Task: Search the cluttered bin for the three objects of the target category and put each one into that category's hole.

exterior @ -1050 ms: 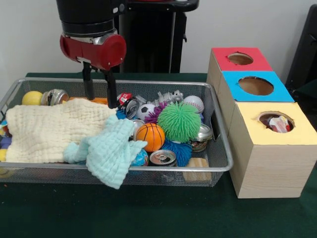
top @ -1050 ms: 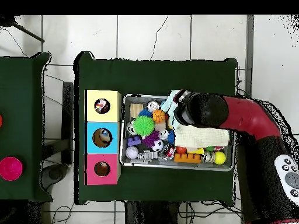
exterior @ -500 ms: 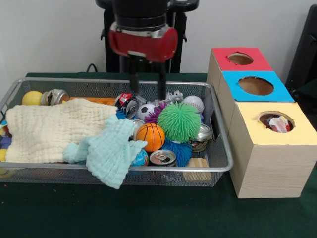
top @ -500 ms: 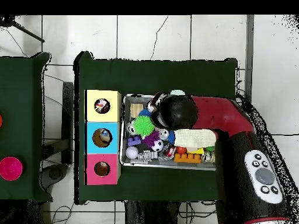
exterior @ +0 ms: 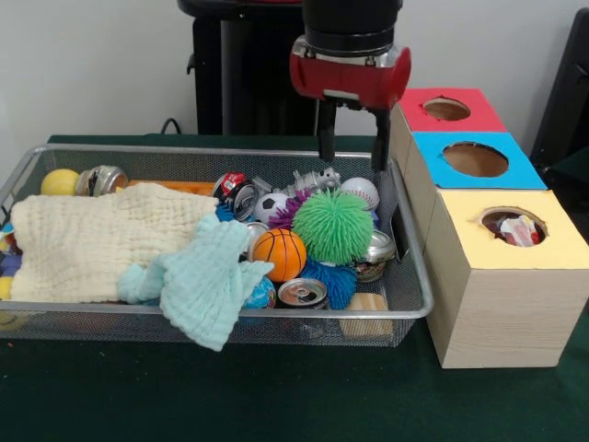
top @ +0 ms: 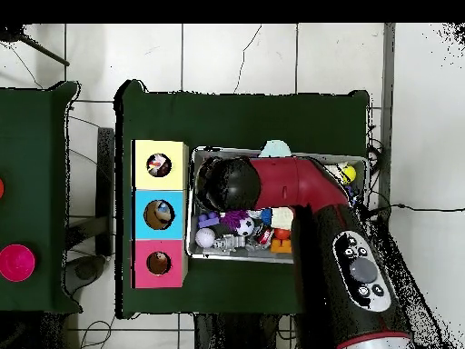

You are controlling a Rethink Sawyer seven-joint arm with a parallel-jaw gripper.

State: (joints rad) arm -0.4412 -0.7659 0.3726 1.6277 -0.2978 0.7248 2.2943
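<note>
My gripper (exterior: pixel 352 164) hangs open and empty above the right end of the wire bin (exterior: pixel 138 149), over a green spiky ball. Around it lie a white baseball, a small silver toy, a small basketball (exterior: pixel 279 253), a soccer ball (exterior: pixel 269 206) and several crushed cans, one at the front (exterior: pixel 303 293). In the overhead view the arm (top: pixel 227 184) hides the gripper. Red (exterior: pixel 446 110), blue (exterior: pixel 474 158) and yellow (exterior: pixel 511 230) boxes, each with a round hole, stand right of the bin.
A cream cloth (exterior: pixel 101 241) and a mint cloth (exterior: pixel 207 281) cover the bin's left half; the mint one droops over the front rim. A yellow ball (exterior: pixel 59 181) and a can (exterior: pixel 103 180) sit at the back left. Something lies inside the yellow hole (top: pixel 159 165).
The gripper has swept from near the bin's middle to its right end in the front view, still open and empty. Nothing in the bin has shifted.
</note>
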